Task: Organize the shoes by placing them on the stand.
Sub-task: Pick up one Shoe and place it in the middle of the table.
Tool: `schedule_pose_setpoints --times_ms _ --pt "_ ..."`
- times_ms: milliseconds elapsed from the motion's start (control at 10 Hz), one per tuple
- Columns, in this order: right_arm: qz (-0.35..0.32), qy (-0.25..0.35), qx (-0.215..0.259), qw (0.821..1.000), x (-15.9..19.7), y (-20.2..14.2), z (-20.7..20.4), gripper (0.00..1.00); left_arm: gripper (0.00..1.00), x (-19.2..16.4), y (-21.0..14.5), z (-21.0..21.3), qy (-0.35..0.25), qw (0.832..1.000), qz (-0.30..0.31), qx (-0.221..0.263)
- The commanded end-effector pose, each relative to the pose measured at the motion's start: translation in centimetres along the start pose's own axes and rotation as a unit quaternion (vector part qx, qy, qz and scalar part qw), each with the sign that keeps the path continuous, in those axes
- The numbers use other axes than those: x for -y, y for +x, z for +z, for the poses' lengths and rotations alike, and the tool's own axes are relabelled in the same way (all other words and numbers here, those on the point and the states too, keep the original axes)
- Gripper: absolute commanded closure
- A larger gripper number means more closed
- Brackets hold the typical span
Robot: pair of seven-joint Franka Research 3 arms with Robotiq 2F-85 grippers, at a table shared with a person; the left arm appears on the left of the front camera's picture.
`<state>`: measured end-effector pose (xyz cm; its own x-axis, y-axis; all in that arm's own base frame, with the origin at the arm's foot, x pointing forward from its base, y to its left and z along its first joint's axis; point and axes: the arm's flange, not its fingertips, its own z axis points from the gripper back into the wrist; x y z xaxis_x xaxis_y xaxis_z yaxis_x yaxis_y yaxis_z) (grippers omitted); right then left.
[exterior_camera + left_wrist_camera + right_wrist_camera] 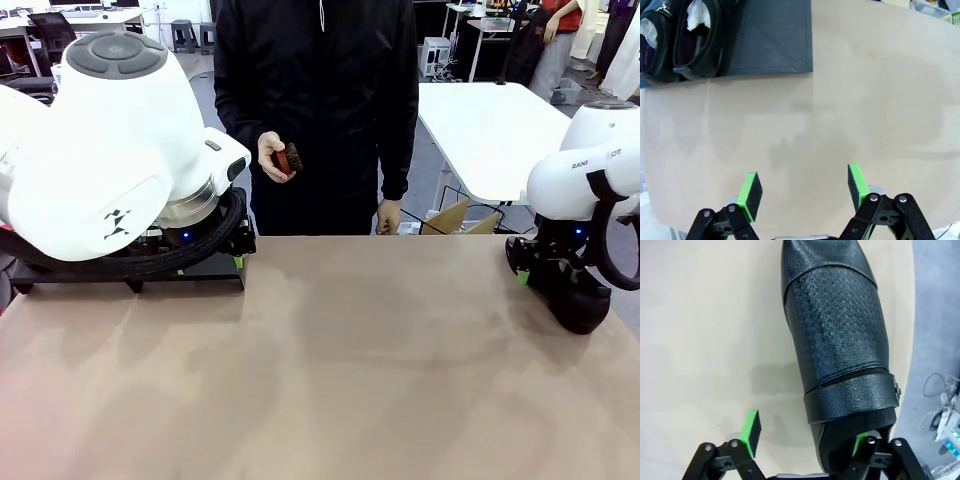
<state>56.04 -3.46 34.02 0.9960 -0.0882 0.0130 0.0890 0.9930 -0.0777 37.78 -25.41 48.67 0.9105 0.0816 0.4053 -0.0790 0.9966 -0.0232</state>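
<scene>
shoe (837, 335) shows no legible brand; right arm (590, 180) reads "rani".

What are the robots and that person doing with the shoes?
The right gripper is down at a black shoe lying near the table's edge, one pad inside its opening and one outside, jaws not clamped. The left gripper hovers open over bare table; two shoes already sit on the stand. The person holds a small brush.
</scene>
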Motion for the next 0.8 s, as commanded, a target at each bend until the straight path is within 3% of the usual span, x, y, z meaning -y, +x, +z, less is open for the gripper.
schedule_pose_setpoints --times_ms 0,200,700 --pt "0.004 0.011 -0.005 1.0 0.75 0.51 0.05 0.66 0.11 -0.04 0.33 0.21 0.005 1.0 -0.006 0.001" --pt "0.005 0.009 -0.007 1.0 0.93 0.53 -0.15 1.0 0.11 -0.04 0.33 0.21 0.005 1.0 -0.006 0.001" --pt "0.004 0.003 -0.006 1.0 1.19 0.89 -0.45 1.0 0.11 -0.04 0.33 0.21 0.005 1.0 -0.006 0.001"
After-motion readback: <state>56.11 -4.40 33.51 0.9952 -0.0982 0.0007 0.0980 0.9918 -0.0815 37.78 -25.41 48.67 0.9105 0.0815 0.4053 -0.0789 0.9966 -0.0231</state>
